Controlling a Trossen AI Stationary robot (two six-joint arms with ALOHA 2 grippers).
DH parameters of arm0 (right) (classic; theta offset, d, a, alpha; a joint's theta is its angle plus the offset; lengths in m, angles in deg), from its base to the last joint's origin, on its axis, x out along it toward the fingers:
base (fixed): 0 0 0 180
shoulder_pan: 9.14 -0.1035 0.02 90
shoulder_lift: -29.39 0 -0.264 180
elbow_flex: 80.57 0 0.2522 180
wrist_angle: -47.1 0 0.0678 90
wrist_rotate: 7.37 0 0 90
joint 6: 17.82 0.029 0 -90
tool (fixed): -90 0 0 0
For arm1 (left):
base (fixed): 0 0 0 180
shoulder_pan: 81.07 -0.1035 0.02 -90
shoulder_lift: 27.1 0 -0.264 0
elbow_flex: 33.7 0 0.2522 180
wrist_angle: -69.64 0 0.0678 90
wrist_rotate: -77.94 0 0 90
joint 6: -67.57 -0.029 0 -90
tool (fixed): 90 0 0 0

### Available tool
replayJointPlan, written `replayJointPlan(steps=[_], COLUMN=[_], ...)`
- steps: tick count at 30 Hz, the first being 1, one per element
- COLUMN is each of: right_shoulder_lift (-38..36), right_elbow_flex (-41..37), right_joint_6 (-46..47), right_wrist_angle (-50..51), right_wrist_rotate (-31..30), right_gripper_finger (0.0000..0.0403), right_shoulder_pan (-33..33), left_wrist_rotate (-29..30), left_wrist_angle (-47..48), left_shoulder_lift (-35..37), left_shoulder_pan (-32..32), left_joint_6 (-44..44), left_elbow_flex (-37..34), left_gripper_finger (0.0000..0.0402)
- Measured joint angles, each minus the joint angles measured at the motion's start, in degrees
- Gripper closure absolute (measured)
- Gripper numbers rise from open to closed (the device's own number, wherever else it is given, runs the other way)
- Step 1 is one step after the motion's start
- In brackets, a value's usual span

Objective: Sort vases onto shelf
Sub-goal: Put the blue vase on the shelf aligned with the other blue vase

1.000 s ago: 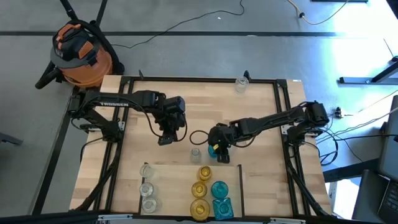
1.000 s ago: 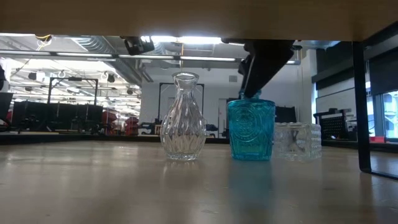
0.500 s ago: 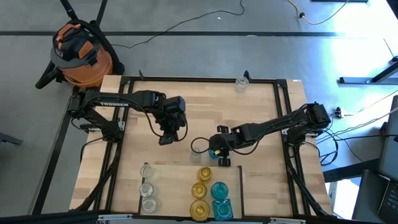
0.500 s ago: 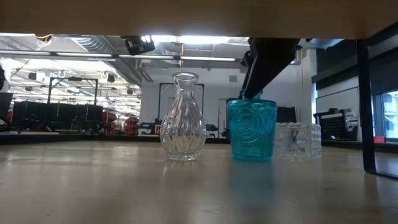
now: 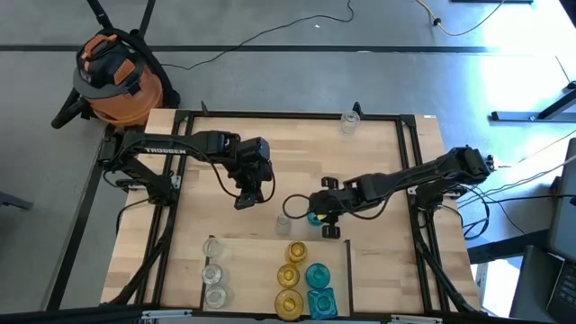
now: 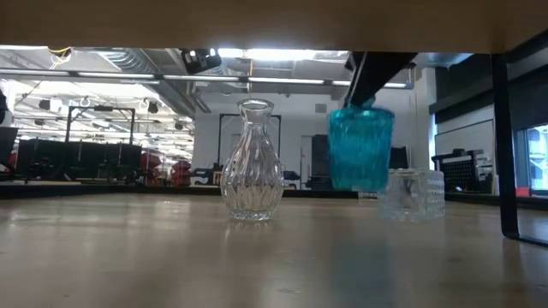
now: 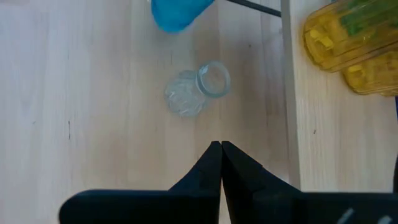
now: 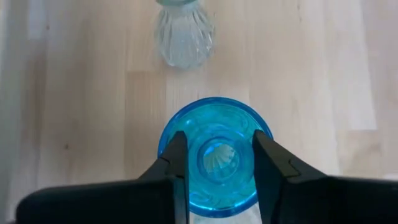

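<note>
A teal glass vase (image 6: 361, 145) hangs above the table, with my right gripper (image 8: 219, 134) shut on it near the table's middle (image 5: 313, 216). Just left of it, a clear ribbed vase (image 6: 253, 162) stands on its base on the bare wood (image 5: 284, 221). My left gripper (image 7: 221, 144) hovers shut and empty above the table, left of and farther back than the clear vase (image 5: 245, 200). At the near edge, the shelf (image 5: 247, 279) carries clear vases (image 5: 212, 272), yellow vases (image 5: 290, 274) and teal vases (image 5: 318, 286) in separate sections. My right gripper holds the teal vase at its rim (image 8: 163, 146), one finger (image 8: 177, 162) on each of two opposite sides. Both fingers slant down from the table's right side. They cover the rim there, so I cannot tell if the tips are outside the wall. The vase hangs clear, slightly tilted.
Another clear vase (image 5: 349, 121) stands at the table's far edge. Black frame rails (image 5: 416, 180) run along the table's sides, with a short rail (image 5: 349, 270) beside the teal section. An orange shop vacuum (image 5: 117, 81) sits on the floor off the far left corner.
My right gripper has risen and gone a little toward the table's right edge with the teal vase. The vase stood on the table a second ago; now it hangs clear, slightly tipped. The clear vase has stayed in place.
</note>
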Motion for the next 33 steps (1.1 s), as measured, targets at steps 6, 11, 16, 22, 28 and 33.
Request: replayJointPlan(steps=[6, 11, 16, 22, 28, 33], right_shoulder_lift=[-1.3, -1.4, -1.4, -1.4, -1.4, -0.9], right_elbow_flex=[7.8, 15.7, 22.2, 24.5, 24.5, 24.6], right_joint_6=[-1.4, -2.1, -2.4, -0.3, 2.8, 4.2], right_wrist_angle=[9.4, 14.7, 20.8, 21.9, 18.5, 17.3], right_wrist_rotate=[-2.5, -2.1, -1.1, 3.3, 1.9, 1.7], right_gripper_finger=[0.0319, 0.0319, 0.0319, 0.0319, 0.0319, 0.0319], right_shoulder_pan=[0.0, 0.0, -0.9, -6.1, -12.2, -13.7], left_wrist_rotate=[0.4, 1.4, 1.8, 4.3, 7.2, 7.4], left_wrist_angle=[-0.6, -3.1, -5.0, -5.0, -5.0, -6.1], left_shoulder_lift=[0.0, 0.0, 0.0, 0.0, 0.0, 0.0], left_shoulder_pan=[0.6, 1.4, 2.5, 5.0, 7.6, 8.9], left_joint_6=[0.3, 1.6, 3.8, 6.0, 7.6, 7.9], left_elbow_flex=[0.0, 0.0, 0.0, 0.0, 0.0, 0.0], left_gripper_finger=[0.0400, 0.0400, 0.0400, 0.0400, 0.0400, 0.0400])
